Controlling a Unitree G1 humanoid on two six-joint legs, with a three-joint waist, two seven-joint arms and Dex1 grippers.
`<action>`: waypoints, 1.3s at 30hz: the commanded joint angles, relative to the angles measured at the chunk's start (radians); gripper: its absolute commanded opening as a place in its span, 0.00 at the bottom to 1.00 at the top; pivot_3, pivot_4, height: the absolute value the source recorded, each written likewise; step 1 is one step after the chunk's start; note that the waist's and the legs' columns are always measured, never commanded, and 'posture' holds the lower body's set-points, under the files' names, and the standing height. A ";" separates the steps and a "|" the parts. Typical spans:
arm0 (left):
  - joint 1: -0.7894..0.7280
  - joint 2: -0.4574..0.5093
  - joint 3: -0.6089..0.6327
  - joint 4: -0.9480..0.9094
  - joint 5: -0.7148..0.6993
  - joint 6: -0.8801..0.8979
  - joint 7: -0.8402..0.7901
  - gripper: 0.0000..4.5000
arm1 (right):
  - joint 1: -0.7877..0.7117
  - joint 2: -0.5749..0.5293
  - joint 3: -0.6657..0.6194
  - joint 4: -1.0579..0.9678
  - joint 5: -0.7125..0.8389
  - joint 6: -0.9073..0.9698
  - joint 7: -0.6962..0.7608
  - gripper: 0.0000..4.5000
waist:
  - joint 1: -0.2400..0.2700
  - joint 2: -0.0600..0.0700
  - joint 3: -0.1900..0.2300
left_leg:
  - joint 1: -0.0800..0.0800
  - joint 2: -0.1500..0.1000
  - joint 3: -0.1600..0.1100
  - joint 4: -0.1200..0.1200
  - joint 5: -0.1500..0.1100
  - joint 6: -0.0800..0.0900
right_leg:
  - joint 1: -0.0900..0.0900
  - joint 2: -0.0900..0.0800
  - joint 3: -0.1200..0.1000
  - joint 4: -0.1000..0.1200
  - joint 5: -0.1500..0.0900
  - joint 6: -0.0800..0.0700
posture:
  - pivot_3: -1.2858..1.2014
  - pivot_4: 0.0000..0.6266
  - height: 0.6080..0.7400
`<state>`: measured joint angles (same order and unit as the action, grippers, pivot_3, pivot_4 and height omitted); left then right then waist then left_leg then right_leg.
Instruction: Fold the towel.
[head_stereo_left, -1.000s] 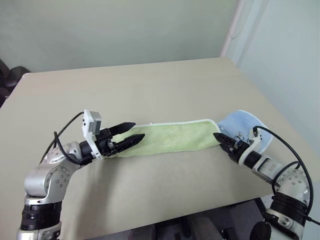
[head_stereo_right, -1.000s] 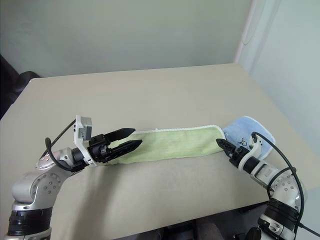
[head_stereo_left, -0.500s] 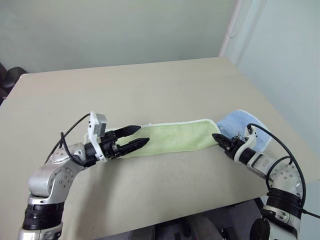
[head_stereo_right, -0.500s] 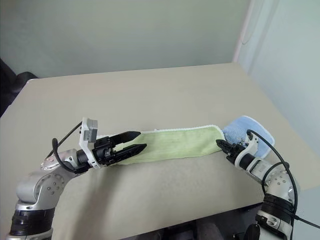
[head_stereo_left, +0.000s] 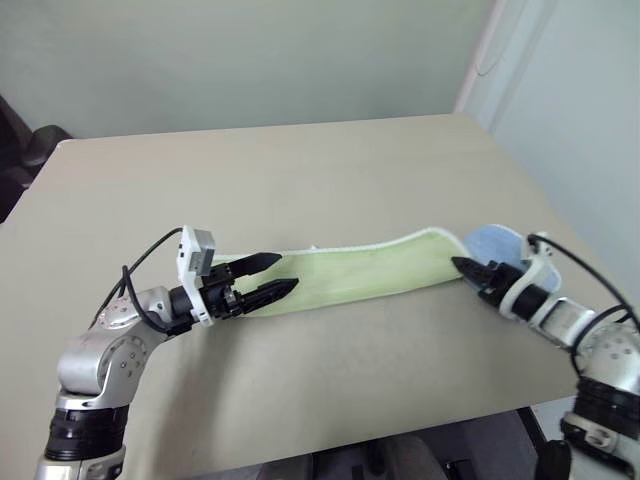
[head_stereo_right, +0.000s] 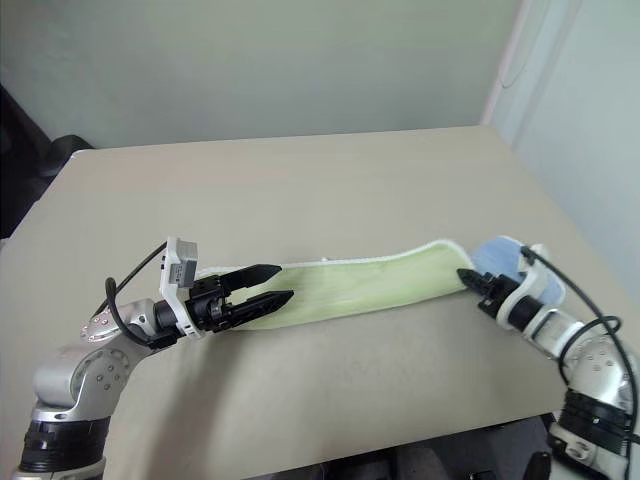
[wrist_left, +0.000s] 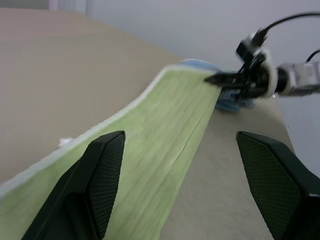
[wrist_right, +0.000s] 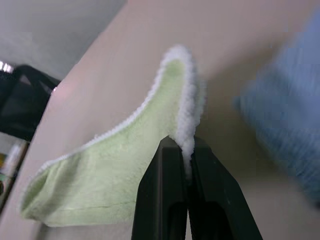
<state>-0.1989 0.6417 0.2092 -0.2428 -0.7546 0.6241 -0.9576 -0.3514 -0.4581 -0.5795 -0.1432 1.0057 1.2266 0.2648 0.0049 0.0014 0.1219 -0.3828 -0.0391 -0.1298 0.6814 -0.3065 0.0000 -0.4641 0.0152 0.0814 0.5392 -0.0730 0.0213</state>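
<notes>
your right gripper (head_stereo_right: 468, 277) is pinched shut on the lime-green towel (head_stereo_right: 350, 290), lifting that end off the table (head_stereo_right: 300, 180). the strip runs lengthwise toward your left gripper (head_stereo_right: 268, 286), whose fingers are spread over the far end, holding nothing.

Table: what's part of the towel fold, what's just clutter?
In the job:
- lime-green towel, lying in a long strip
- right gripper, shut on the towel's end
- left gripper, open at the other end

Lying about:
- light blue cloth
</notes>
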 joint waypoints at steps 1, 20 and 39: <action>-0.015 -0.005 -0.006 -0.001 0.008 -0.032 -0.010 0.85 | -0.019 -0.075 0.023 -0.070 0.029 -0.019 0.069 0.01 | 0.000 0.000 0.000 | 0.000 0.000 0.000 0.000 0.000 0.001 | 0.000 0.000 0.000 0.000 0.000 0.000 | 0.52 0.24 1.00; -0.034 -0.031 -0.029 0.023 0.036 -0.061 -0.009 0.85 | -0.200 -0.329 0.543 -0.175 -0.271 -0.194 0.331 0.01 | -0.008 0.002 0.001 | 0.000 0.000 0.000 0.002 0.004 0.007 | 0.001 0.001 0.000 -0.001 -0.001 0.002 | 0.52 0.24 1.00; 0.017 0.049 0.047 0.081 0.076 -0.116 -0.027 0.85 | -0.403 -0.034 0.923 -0.034 -0.487 -0.210 0.386 0.01 | -0.002 0.000 0.000 | 0.000 0.000 0.000 0.001 0.004 0.008 | -0.001 0.000 0.000 0.000 0.002 -0.003 | 0.52 0.24 1.00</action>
<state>-0.1856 0.6861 0.2324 -0.1382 -0.6737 0.5276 -0.9779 -0.7442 -0.4937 0.3400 -0.1709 0.5408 1.0379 0.6390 0.0028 0.0014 0.1218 -0.3827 -0.0393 -0.1302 0.6822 -0.3034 0.0053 -0.4647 0.0150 0.0810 0.5389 -0.0713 0.0186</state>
